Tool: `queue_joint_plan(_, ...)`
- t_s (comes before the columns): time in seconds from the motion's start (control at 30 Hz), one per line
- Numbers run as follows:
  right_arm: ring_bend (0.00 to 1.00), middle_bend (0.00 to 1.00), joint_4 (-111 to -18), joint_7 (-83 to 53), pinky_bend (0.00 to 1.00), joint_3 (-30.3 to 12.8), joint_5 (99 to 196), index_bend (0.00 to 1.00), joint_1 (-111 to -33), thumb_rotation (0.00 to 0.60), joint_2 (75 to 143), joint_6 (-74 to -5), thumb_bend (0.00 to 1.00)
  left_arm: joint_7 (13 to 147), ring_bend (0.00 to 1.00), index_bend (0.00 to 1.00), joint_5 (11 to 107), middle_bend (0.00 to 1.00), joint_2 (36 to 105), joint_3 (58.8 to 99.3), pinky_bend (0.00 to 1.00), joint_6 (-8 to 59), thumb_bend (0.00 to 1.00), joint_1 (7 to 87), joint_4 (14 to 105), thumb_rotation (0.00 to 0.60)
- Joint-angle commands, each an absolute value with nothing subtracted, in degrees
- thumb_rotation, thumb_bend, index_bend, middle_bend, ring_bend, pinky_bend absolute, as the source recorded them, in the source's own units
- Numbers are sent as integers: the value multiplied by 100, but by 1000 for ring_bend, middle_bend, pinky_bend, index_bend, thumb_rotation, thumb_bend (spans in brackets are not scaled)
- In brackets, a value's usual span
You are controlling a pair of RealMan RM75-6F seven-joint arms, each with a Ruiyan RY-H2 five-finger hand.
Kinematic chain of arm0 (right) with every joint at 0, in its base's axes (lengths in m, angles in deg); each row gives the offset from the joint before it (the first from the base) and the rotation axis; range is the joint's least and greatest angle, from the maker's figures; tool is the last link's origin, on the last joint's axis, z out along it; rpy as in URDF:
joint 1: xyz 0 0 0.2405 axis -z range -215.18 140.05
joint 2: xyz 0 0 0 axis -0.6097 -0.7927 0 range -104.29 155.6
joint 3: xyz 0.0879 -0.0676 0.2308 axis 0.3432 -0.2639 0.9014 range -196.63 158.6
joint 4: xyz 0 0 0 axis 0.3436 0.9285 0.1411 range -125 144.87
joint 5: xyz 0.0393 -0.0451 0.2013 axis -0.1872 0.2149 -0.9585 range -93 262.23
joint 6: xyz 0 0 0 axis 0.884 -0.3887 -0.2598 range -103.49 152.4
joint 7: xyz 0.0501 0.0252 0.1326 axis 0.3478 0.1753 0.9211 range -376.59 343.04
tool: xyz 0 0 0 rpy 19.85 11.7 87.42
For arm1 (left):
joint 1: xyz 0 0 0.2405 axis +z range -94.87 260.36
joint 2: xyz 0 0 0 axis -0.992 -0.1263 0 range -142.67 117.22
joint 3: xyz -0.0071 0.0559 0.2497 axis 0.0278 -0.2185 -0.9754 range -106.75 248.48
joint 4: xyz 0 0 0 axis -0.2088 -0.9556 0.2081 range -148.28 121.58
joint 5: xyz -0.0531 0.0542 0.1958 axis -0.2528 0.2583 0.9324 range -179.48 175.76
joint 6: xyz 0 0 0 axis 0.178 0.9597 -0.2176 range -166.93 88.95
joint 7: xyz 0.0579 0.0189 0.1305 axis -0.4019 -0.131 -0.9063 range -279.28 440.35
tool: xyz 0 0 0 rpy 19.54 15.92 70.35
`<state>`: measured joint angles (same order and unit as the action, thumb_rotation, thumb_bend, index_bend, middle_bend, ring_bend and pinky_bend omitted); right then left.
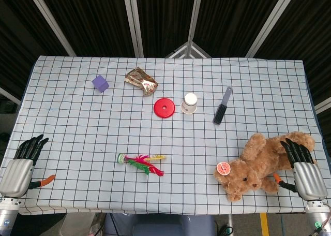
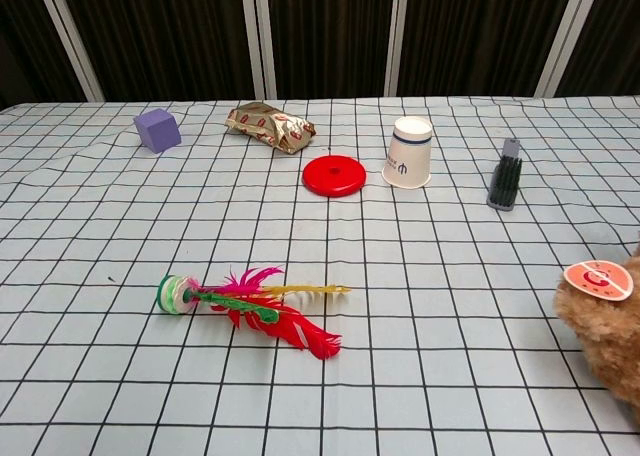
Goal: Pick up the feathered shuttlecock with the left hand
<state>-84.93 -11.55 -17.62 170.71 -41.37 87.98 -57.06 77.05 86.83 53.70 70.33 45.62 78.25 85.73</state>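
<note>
The feathered shuttlecock (image 1: 140,162) lies flat on the checked tablecloth near the front middle, its round base to the left and red, pink, green and yellow feathers fanning right; the chest view shows the shuttlecock (image 2: 252,305) close up. My left hand (image 1: 20,166) hovers over the table's front left corner, well to the left of it, fingers extended and holding nothing. My right hand (image 1: 301,166) hovers over the front right corner, fingers extended over the teddy bear's back leg, with nothing gripped. Neither hand appears in the chest view.
A brown teddy bear (image 1: 258,163) lies front right. Farther back are a purple cube (image 1: 100,83), a shiny foil packet (image 1: 141,81), a red disc (image 1: 164,107), an upside-down paper cup (image 1: 190,103) and a dark brush (image 1: 222,107).
</note>
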Motion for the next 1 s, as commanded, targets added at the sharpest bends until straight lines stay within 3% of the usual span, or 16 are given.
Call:
queue_joint_plan(0.03, 0, 0, -8506, -1177, 0, -1694, 16992, 0, -4191, 600, 8797, -5649, 342, 7704, 0, 0, 8685, 0, 5364, 7025, 0, 4552, 76, 7825, 8575, 600)
queue_joint_plan(0.43, 0, 0, -8530, -1162, 0, -1708, 16999, 0, -4192, 600, 8780, -5638, 341, 7633, 0, 11, 9003, 0, 5295, 6908, 0, 4286, 82, 7636, 8502, 600)
queue_joint_plan(0.67, 0, 0, -8533, -1159, 0, -1708, 17003, 0, -4195, 600, 8786, -5640, 342, 7170, 0, 113, 9398, 0, 5240, 6959, 0, 3615, 143, 7055, 8640, 600)
queue_joint_plan(0.77, 0, 0, -8536, -1155, 0, -1707, 17004, 0, -4204, 600, 8785, -5628, 342, 6833, 0, 226, 9520, 0, 5365, 7011, 0, 3414, 214, 6860, 8774, 600)
queue_joint_plan(0.87, 0, 0, -8519, -1149, 0, -1710, 17001, 0, -4209, 600, 8787, -5614, 341, 6547, 0, 323, 9519, 16, 5590, 7091, 0, 3091, 283, 6624, 8947, 600)
queue_joint_plan(1.0, 0, 0, -8508, -1123, 0, -1704, 17005, 0, -4198, 600, 8777, -5645, 342, 6015, 0, 375, 9231, 43, 6064, 7225, 0, 2608, 330, 6341, 9031, 600)
